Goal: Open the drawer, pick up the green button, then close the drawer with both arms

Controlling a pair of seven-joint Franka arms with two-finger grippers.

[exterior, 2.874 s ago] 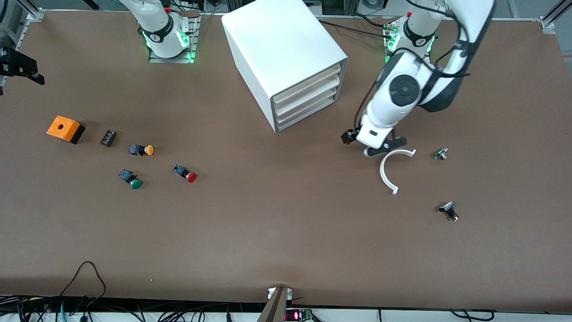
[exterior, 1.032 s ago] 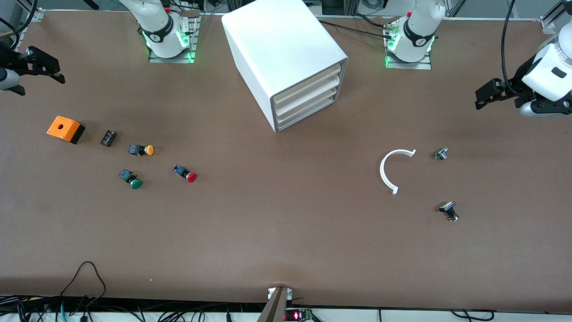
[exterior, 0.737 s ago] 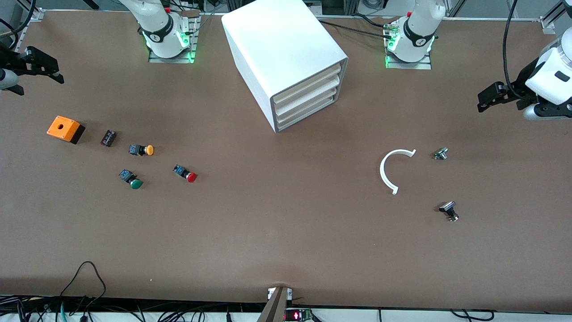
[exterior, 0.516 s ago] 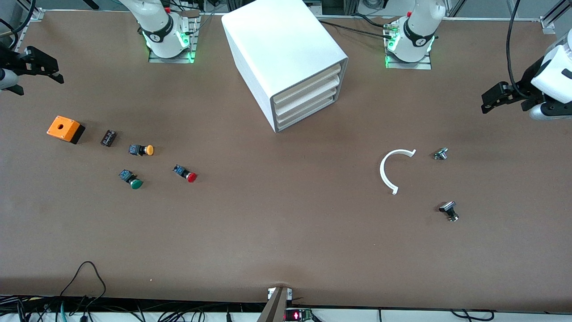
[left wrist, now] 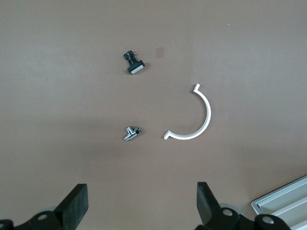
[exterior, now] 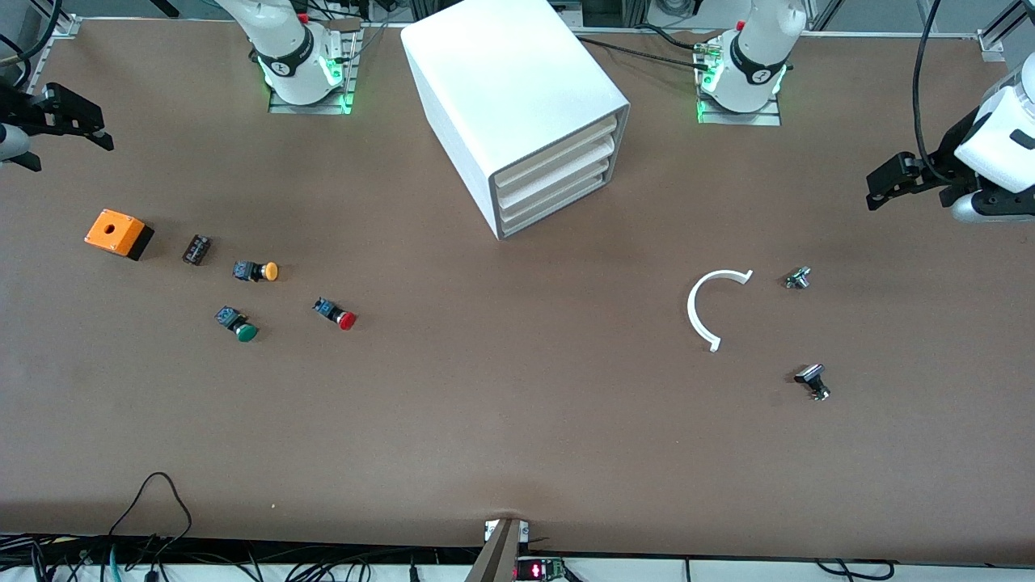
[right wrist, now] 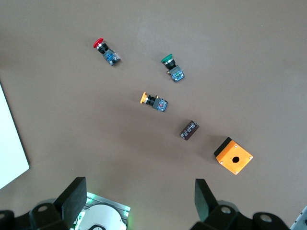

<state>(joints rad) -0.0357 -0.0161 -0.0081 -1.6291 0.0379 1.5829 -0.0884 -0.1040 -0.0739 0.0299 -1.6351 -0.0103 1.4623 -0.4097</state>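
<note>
The white cabinet (exterior: 509, 89) stands between the two arm bases, with all three drawers pushed in. The drawer (exterior: 558, 207) is the bottom one. The button (exterior: 245, 331), green-capped, lies on the table toward the right arm's end, and its green cap also shows in the right wrist view (right wrist: 168, 59). My right gripper (exterior: 77, 125) hangs open and empty over the table's edge at that end, its fingers wide apart in its own view (right wrist: 139, 196). My left gripper (exterior: 889, 179) is open and empty high over the left arm's end (left wrist: 141, 201).
Beside the green button lie a red-capped button (exterior: 346, 321), an orange-capped button (exterior: 269, 272), a small black part (exterior: 196, 249) and an orange box (exterior: 117, 233). Toward the left arm's end lie a white arc (exterior: 697, 311) and two small metal parts (exterior: 797, 278) (exterior: 812, 380).
The left arm has swung away from the white arc out to its own end of the table, then drifted slightly. The right gripper has barely moved. The drawers stay shut.
</note>
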